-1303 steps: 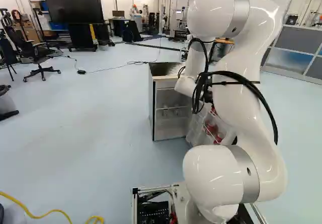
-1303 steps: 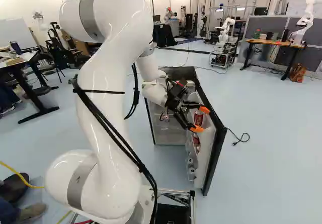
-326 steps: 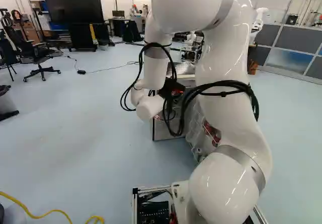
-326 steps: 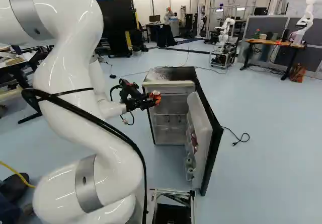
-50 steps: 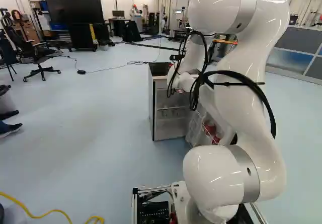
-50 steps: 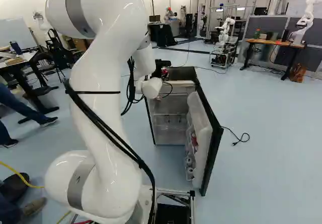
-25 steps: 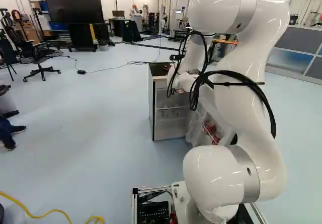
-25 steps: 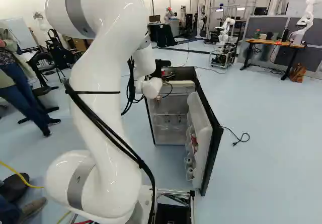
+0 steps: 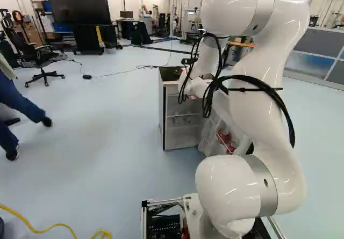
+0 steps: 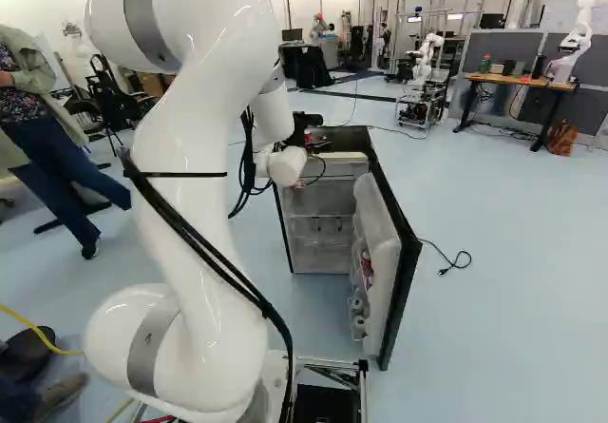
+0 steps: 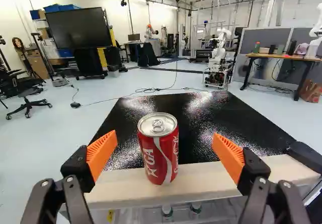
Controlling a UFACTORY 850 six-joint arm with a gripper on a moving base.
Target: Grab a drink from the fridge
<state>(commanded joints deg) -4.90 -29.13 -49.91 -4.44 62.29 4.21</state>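
Well, your gripper (image 11: 165, 142) is wide open, and it isn't holding anything. The red can (image 11: 159, 156) stands up straight between the orange pads (image 11: 102, 154), with a gap on each side. It's on the pale front edge (image 11: 115, 188) of the fridge top (image 10: 337, 139), so the drink is outside the fridge and sitting on top of it.

That edge is what I'd worry about most. If you bump the can toward the front, it could tip over and drop to the floor (image 10: 513, 299). The can looks closer to the pad on the side away from the open door (image 10: 380, 242). If you squeeze now, that pad may hit first and push the can, or make it skid. So get the can in the middle before you close.

Maybe you just want to leave it there. Then back out straight, because if you swing sideways, a pad could knock it over.

Watch the door too. It's hanging open beside the arm (image 10: 204, 214), with red cans (image 9: 224, 138) on its rack. If the arm goes down on that side, it could bang the door, shake those cans and maybe jiggle yours. Go slow, and look for a wobble before your next move.
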